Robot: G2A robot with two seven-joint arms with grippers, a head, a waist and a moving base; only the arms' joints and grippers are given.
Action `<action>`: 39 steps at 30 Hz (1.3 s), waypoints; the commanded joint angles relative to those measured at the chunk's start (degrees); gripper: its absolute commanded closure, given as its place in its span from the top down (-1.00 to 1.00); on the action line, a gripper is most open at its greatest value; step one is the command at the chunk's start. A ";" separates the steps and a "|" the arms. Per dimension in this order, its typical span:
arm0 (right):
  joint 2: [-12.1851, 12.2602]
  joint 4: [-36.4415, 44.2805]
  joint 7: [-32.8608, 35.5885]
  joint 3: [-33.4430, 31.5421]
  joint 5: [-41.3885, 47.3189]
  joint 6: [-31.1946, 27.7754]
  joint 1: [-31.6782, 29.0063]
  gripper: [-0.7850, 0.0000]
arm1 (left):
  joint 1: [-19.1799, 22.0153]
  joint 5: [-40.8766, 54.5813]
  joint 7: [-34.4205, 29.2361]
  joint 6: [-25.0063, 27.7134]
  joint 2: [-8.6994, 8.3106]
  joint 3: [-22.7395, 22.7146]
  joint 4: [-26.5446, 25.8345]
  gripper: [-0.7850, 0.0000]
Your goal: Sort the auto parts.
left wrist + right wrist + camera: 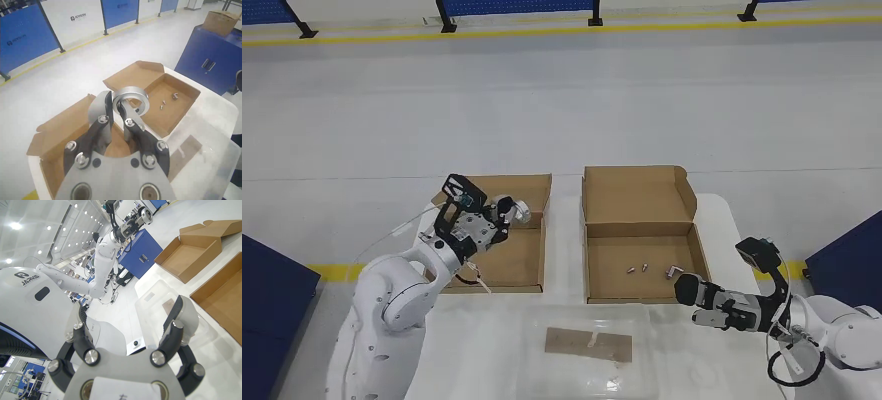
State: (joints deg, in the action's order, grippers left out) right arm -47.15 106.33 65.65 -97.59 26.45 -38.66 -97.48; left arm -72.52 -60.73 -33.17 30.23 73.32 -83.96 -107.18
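Metal ring (130,90) is up in the air, and we see it pinched in the left claw (115,106): one finger (108,106) presses on the outside of the band and the other runs through the hole, so the claw is closed down on the ring's wall with only that wall between the pads. From the top view the left claw (504,213) sits raised over the left cardboard box (512,262). It holds the ring (519,211) above the far part of the box near its right wall, with the forearm rising from the near left side and the wrist tipped toward the far right. Across a strip of white tabletop (565,240) we find the right cardboard box (622,250), and in it lie two small bolts (635,268) side by side and a small bracket (674,270) a little apart from them. Over to the right claw (128,313): its fingers are spread wide and we see nothing between them. In the top view that right claw (689,291) is raised high just beside the near right corner of the right box, pointing toward the robot's left, with the forearm stretched along the near right edge of the tabletop. A clear plastic bin (542,325) stands along the near side, in front of both boxes.
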 commanded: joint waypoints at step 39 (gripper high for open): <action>0.00 0.00 0.00 0.00 0.04 0.00 0.00 1.00 | 18.69 -5.86 -47.58 -46.02 2.10 14.35 15.14 -1.00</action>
State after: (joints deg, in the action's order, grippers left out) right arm -47.15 106.33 65.65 -97.59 26.45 -38.66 -97.48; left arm -54.95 -67.04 -79.43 -14.21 75.25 -70.02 -94.17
